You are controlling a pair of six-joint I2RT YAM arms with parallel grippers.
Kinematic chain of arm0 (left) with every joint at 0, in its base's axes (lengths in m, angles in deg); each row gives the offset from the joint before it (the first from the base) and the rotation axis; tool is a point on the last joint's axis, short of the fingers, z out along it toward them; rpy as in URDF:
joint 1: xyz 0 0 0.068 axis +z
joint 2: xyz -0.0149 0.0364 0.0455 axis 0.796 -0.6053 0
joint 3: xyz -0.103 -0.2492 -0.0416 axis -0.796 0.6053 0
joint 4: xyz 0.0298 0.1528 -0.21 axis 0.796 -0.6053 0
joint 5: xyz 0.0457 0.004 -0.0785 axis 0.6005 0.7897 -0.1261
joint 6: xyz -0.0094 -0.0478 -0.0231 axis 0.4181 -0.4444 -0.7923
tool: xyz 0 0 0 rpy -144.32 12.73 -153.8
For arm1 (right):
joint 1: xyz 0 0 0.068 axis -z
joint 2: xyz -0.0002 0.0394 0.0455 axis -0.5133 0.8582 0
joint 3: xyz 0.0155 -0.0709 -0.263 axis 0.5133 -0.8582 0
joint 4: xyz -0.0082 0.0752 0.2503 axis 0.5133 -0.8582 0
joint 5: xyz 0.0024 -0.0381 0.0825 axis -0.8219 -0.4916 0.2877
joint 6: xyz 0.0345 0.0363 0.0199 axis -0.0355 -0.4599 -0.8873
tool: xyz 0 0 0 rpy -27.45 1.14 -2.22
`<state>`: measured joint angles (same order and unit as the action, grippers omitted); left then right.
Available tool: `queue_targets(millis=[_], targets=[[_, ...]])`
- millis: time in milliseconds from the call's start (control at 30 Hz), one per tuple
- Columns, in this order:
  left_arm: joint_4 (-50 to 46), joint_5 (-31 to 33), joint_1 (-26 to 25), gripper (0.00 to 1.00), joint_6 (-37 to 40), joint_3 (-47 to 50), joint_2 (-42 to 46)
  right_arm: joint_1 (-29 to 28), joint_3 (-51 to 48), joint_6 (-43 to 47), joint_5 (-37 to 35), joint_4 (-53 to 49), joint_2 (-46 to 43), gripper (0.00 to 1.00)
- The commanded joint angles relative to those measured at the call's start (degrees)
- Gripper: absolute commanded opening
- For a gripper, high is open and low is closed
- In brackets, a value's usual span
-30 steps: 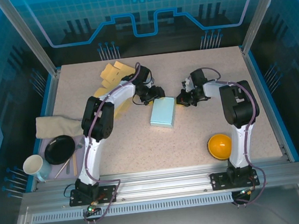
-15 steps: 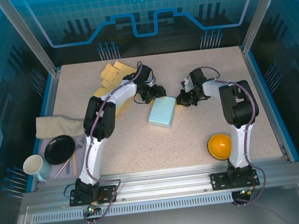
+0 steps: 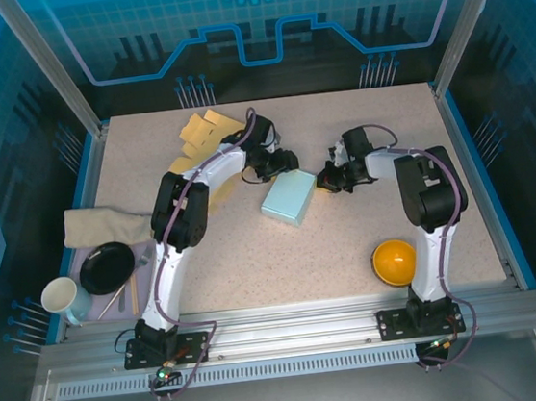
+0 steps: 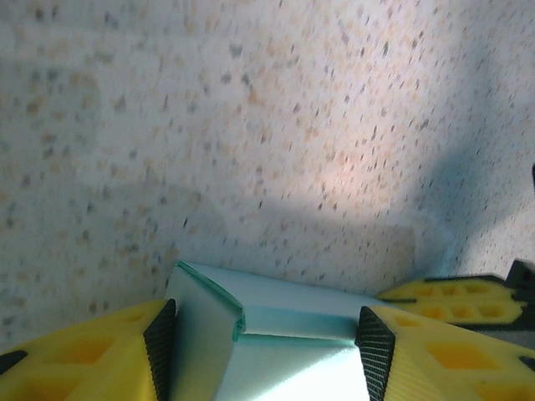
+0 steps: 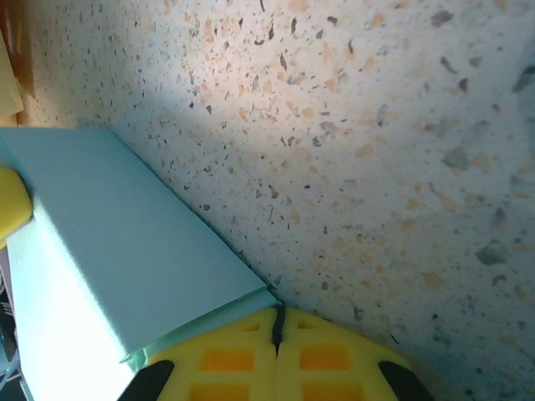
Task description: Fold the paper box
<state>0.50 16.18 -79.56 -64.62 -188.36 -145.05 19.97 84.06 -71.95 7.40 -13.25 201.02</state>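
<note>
Mid counter, a little toward its far edge, paper box sits with one end clamped in left pincer; right pincer clenched empty, tips on the box corner; risk: a hard shove there twists box free or dents it.
</note>
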Motion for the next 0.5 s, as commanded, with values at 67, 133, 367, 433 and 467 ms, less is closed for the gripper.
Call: queue_targets(millis=[67,133,367,433,467], targets=[[9.9,-29.6,-20.0,0.58,-3.6,-0.6,-4.6,-11.8,-0.1,-2.6,20.1,23.6,-2.9,0.01],[7.1,-27.8,-19.5,0.58,-2.3,-0.9,-4.3,-10.9,-2.4,-2.8,19.0,23.2,-3.9,0.01],[5.8,-23.3,-14.4,0.58,-1.4,4.6,-0.6,-5.3,-11.8,-1.3,15.9,19.3,-8.6,0.02],[5.7,-22.5,-13.2,0.59,-1.3,5.9,0.7,-3.7,-13.7,-1.1,15.2,18.9,-9.6,0.03],[5.6,-22.0,-12.7,0.59,-1.3,6.4,1.3,-3.1,-14.2,-0.8,14.6,17.8,-10.0,0.03]])
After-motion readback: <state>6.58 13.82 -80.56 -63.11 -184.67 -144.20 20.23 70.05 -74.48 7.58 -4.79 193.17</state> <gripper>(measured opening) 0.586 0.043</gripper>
